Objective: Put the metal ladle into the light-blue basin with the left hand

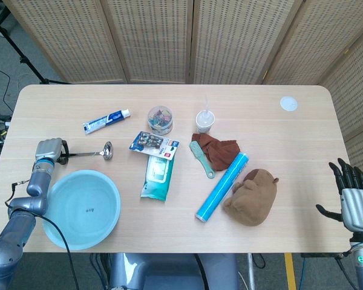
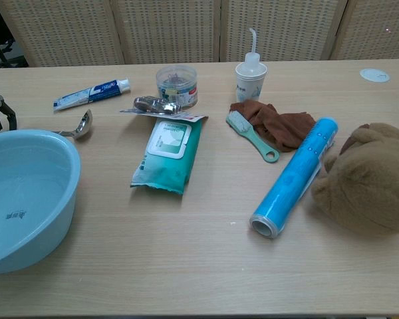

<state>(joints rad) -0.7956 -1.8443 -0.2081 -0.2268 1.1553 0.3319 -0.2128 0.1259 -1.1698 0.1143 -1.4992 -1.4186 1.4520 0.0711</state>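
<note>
The metal ladle [image 1: 92,154] lies on the table just behind the light-blue basin [image 1: 80,208], its bowl [image 2: 84,124] pointing right. My left hand [image 1: 49,150] sits over the far-left end of the handle, with its fingers curled down around it. In the chest view only the edge of that hand [image 2: 0,110] shows, above the basin's rim [image 2: 50,141]. The basin holds nothing. My right hand [image 1: 351,194] hangs off the table's right edge with its fingers spread and nothing in it.
A toothpaste tube [image 1: 106,121] lies behind the ladle. To the right are a battery pack [image 1: 153,144], a wipes pack [image 1: 158,175], a clip jar [image 1: 160,119], a squeeze bottle [image 1: 205,119], a brush on brown cloth [image 1: 215,152], a blue roll [image 1: 222,185] and a plush toy [image 1: 251,196].
</note>
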